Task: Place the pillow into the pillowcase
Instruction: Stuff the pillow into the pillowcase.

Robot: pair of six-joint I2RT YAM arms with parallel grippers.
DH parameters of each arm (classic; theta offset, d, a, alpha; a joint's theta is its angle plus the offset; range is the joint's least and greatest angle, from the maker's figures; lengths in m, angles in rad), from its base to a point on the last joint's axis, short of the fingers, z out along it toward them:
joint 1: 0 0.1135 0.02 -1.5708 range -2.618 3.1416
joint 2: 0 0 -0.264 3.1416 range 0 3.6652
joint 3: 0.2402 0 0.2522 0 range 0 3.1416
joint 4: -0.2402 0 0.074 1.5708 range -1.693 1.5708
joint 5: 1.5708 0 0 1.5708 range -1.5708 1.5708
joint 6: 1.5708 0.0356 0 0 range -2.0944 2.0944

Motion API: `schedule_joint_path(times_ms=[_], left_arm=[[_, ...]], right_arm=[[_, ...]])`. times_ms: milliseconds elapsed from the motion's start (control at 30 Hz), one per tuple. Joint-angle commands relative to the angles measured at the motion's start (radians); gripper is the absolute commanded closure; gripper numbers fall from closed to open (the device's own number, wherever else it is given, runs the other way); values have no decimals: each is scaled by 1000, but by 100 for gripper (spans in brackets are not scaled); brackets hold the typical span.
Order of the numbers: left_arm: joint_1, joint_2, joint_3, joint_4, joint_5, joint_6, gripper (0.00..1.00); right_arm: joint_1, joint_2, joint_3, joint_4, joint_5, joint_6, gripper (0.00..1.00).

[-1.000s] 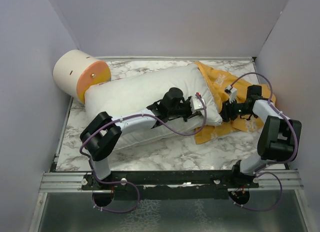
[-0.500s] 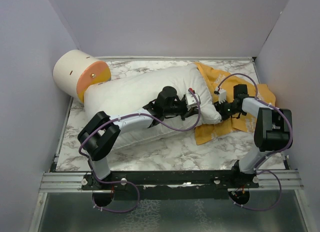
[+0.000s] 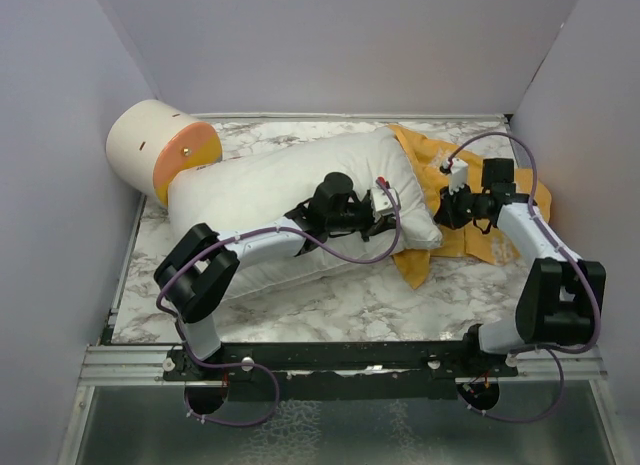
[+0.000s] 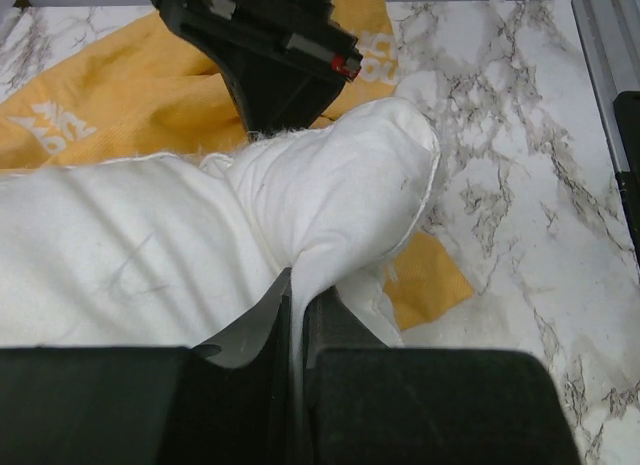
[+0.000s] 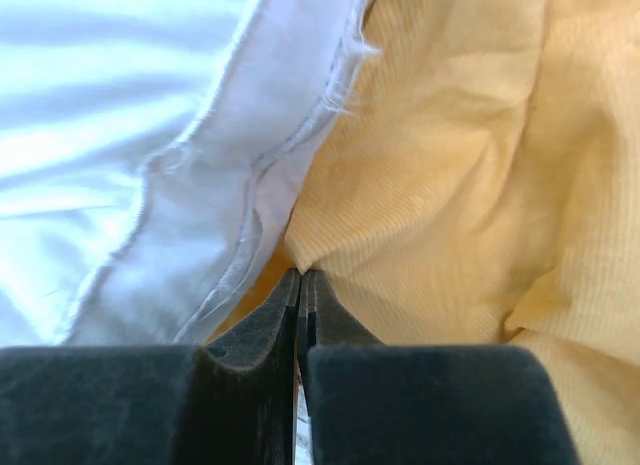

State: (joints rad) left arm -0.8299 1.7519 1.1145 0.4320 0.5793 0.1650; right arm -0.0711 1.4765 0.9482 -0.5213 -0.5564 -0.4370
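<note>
The plump white pillow [image 3: 265, 190] lies across the table, with its right end resting on the orange-yellow pillowcase [image 3: 495, 235]. My left gripper [image 3: 392, 205] is shut on a fold of pillow [image 4: 330, 185] fabric near that right end; in the left wrist view [image 4: 297, 285] the white cloth runs down between the jaws. My right gripper [image 3: 447, 207] sits just right of the pillow's end, shut on a puckered fold of the pillowcase [image 5: 450, 185] right beside the pillow's seam [image 5: 200, 215]. Its tips [image 5: 300, 277] meet on the yellow cloth.
A cream-and-orange cylinder [image 3: 160, 150] lies at the back left, touching the pillow's far end. Grey walls enclose the marble table [image 3: 330, 305] on three sides. A metal rail [image 3: 340, 360] runs along the near edge.
The right gripper has closed on the pillowcase and lifted slightly, shifting the case's near edge. The left gripper keeps its hold on the pillow and has barely moved.
</note>
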Motion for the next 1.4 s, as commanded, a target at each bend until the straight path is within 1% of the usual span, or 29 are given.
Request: schedule_joint_path(times_ms=[0, 167, 233, 367, 467, 533, 633, 767, 867, 933, 1000, 1067, 1233, 1367], left_arm=[[44, -82, -4, -46, 6, 40, 100], [44, -89, 21, -97, -49, 115, 100], [44, -88, 35, -104, -87, 148, 100], [43, -70, 87, -117, -135, 189, 100], [33, -41, 128, -123, -264, 212, 100], [27, -25, 153, -125, -348, 224, 100], [25, -19, 164, -101, -430, 226, 100], [23, -22, 149, -68, -475, 216, 100], [20, -9, 142, -48, -484, 145, 100], [18, 0, 113, 18, -497, 30, 100], [11, 6, 77, 96, -508, -65, 100], [-1, 20, 54, 141, -534, -131, 100], [-50, 65, 67, 149, -642, -192, 100], [-71, 116, 95, 146, -714, -307, 100]], right_arm=[[-16, -77, 32, -33, -82, 8, 99], [-31, -201, 21, -42, -200, -13, 99], [-32, -244, 17, -63, -274, -20, 99], [-32, -284, 37, -180, -428, -96, 99], [-32, -303, 44, -269, -516, -164, 99], [-31, -317, 40, -302, -536, -189, 99], [-31, -318, 27, -344, -522, -233, 99], [-32, -324, 19, -381, -507, -268, 99], [-31, -326, 31, -392, -569, -266, 99], [-31, -319, 53, -418, -619, -292, 99], [-31, -309, 73, -425, -637, -291, 99], [-32, -295, 91, -449, -663, -296, 99], [-31, -264, 144, -545, -740, -346, 99], [-30, -262, 123, -490, -738, -298, 99]])
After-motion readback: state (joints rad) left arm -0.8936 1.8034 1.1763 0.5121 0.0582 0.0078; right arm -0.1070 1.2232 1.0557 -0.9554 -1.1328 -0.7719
